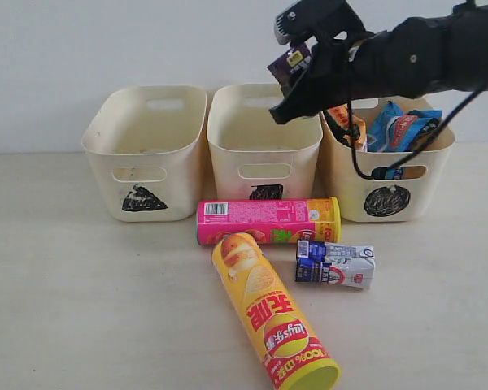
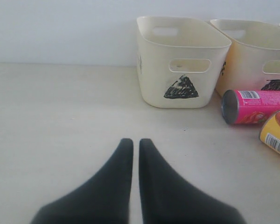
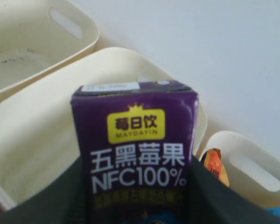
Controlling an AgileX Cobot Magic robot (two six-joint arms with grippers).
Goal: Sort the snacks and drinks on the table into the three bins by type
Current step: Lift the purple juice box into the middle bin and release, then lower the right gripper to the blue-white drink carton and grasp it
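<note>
My right gripper point(image 1: 297, 77) is shut on a small dark purple box point(image 1: 289, 63) and holds it in the air above the middle bin point(image 1: 264, 154), the one marked with a square. In the right wrist view the box point(image 3: 133, 107) stands upright between the fingers of the right gripper point(image 3: 138, 163), over that bin's rim point(image 3: 107, 51). On the table point(image 1: 81, 309) lie a pink chip tube point(image 1: 268, 221), a yellow chip tube point(image 1: 272, 313) and a second small box point(image 1: 335, 265). My left gripper point(image 2: 132, 142) is shut and empty, well above bare table.
The triangle bin point(image 1: 146, 150) stands on the left and holds no snacks. The circle bin point(image 1: 388, 175) on the right holds orange and blue packets point(image 1: 394, 126). The left wrist view shows the triangle bin point(image 2: 182, 65) and the pink tube point(image 2: 256, 106) ahead.
</note>
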